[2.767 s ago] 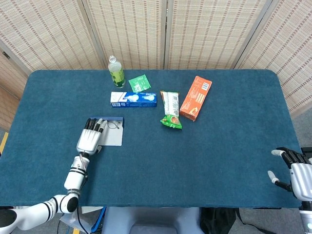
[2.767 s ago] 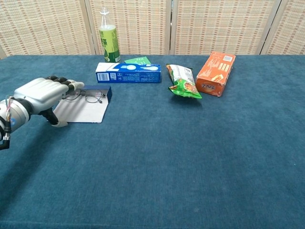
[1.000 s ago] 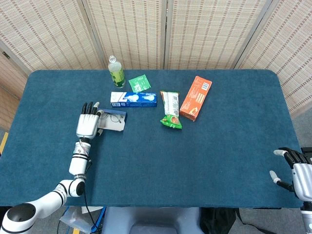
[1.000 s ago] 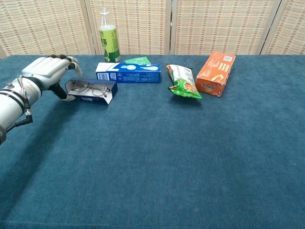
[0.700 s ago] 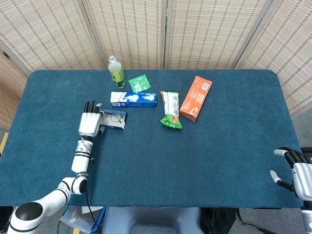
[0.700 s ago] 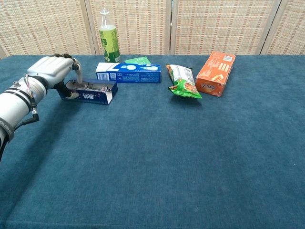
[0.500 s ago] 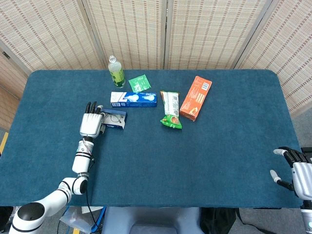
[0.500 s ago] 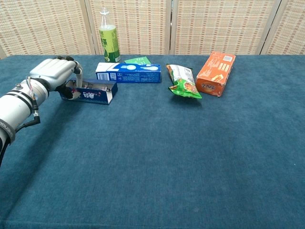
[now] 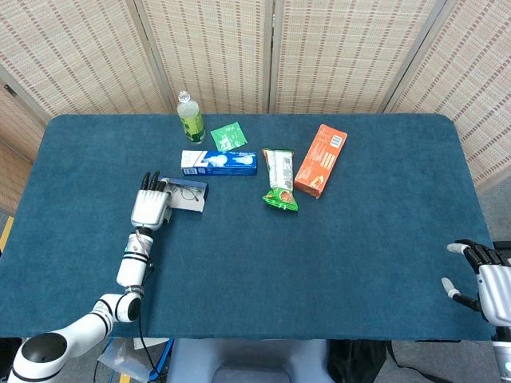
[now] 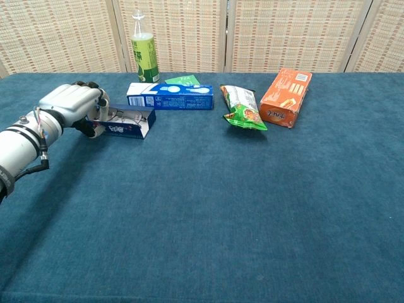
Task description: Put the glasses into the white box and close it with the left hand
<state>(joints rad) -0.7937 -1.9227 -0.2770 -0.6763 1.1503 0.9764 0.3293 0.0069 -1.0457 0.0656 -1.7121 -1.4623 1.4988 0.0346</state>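
Note:
The box (image 9: 185, 199) is blue outside and white inside, and sits left of centre on the table; the chest view shows the box (image 10: 124, 124) too. Its lid stands raised and tilted over the tray, printed blue face toward me. The thin-framed glasses (image 9: 188, 191) lie inside, and the glasses (image 10: 126, 115) still show above the lid's edge. My left hand (image 9: 150, 207) is at the box's left end, thumb and index finger bent, thumb side touching the lid; the chest view has the left hand (image 10: 74, 105) too. My right hand (image 9: 487, 281) hangs with fingers spread beyond the table's front right corner.
Behind the box lie a blue light bulb carton (image 9: 219, 163), a green bottle (image 9: 190, 119) and a green sachet (image 9: 229, 136). A snack bag (image 9: 279, 179) and an orange carton (image 9: 321, 159) lie to the right. A woven screen (image 9: 271, 48) backs the blue tablecloth (image 9: 319, 263).
The lid, flat on the table 2.8 s ago, has been swung up by my left hand and now leans over the tray. The hand has slid slightly away from me. The right hand is still.

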